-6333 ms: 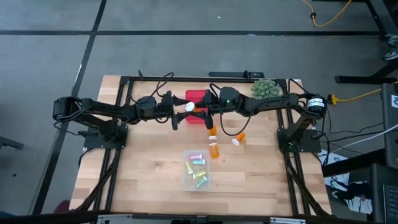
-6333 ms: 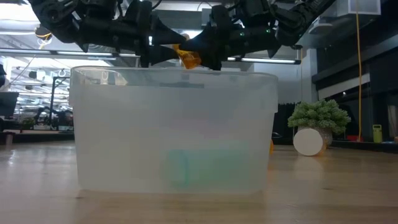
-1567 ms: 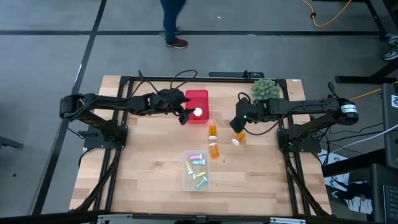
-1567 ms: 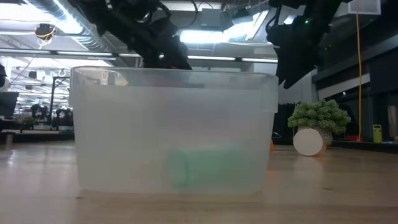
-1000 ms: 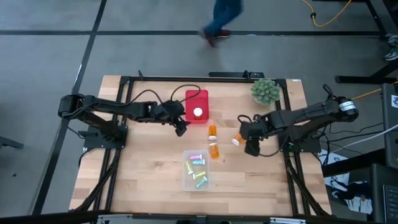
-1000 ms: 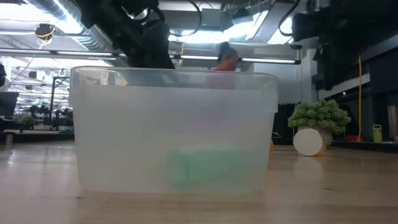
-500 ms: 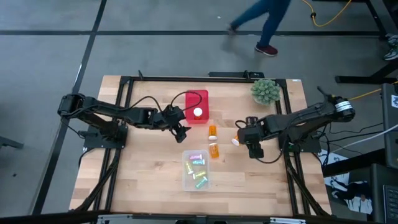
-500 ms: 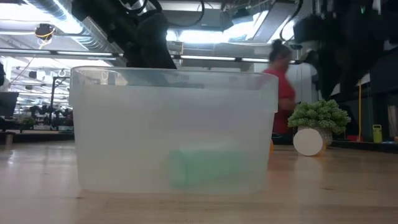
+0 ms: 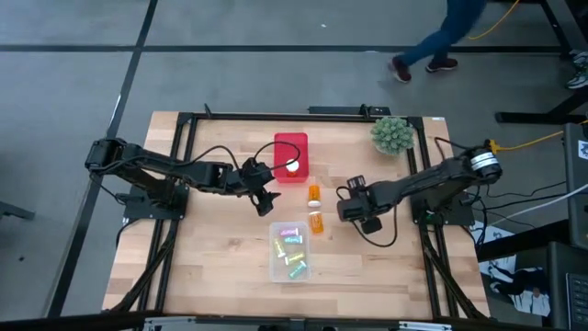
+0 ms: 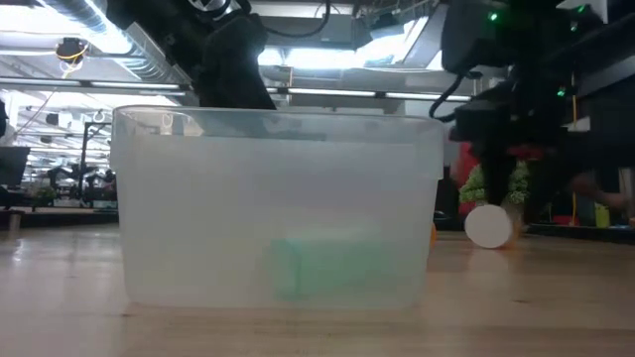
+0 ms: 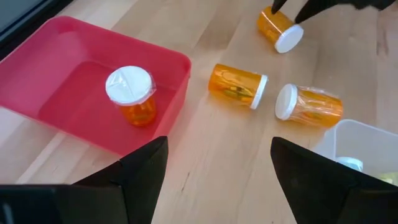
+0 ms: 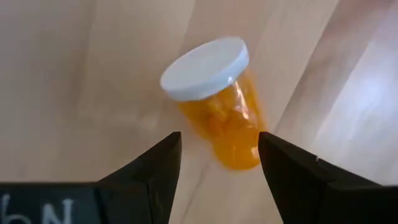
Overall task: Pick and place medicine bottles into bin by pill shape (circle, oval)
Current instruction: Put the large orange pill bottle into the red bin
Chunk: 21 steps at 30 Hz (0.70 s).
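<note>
An orange medicine bottle (image 12: pixel 219 115) with a white cap lies on its side on the wood table. My right gripper (image 12: pixel 219 137) hangs open just above it, pointing down, one finger on either side of its bottom end, touching nothing I can see. Two more orange bottles (image 9: pixel 314 194) (image 9: pixel 317 222) lie to its left. Another stands upright on its base in the red bin (image 9: pixel 291 147). My left gripper (image 9: pixel 266 199) hovers open and empty at the near left of the red bin. Small pastel bottles lie in the clear bin (image 9: pixel 276 267).
A green spiky plant (image 9: pixel 390 133) stands at the far right corner. In the low view the clear bin (image 10: pixel 278 208) blocks most of the table. A person walks past on the floor (image 9: pixel 441 46) beyond the far edge.
My right gripper has sunk toward the table and shifted to the right, rolling its wrist, until its open fingers straddle the lying bottle. My left gripper has drifted slightly toward the near edge. The person has walked to the right behind the table.
</note>
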Motion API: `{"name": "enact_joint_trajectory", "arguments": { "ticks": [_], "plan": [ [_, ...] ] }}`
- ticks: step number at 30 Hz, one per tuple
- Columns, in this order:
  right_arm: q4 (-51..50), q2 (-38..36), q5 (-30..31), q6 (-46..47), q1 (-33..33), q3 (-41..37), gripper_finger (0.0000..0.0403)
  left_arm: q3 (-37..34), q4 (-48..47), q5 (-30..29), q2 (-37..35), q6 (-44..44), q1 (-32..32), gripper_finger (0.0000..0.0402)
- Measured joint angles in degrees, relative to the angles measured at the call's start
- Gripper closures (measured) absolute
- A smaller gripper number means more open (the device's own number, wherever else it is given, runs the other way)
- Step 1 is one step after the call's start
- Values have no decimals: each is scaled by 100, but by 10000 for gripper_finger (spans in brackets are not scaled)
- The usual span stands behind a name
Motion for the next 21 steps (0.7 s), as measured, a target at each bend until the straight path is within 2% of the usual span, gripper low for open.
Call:
{"name": "enact_joint_trajectory", "arguments": {
  "ticks": [5,9,14,18,21],
  "plan": [
    [576,361,119,-540,-32,1,188,0,1,-12,0,2,0,124],
    [839,695,-245,-549,-153,15,188,0,-1,-17,0,2,1,124],
    [805,856,-253,92,-245,26,197,0,-26,-26,0,3,2,124],
    [840,624,-272,685,-300,-8,221,0,-43,-149,0,4,4,124],
    [1005,334,-64,934,-364,-14,227,0,-50,-167,0,4,4,124]
  ]
}}
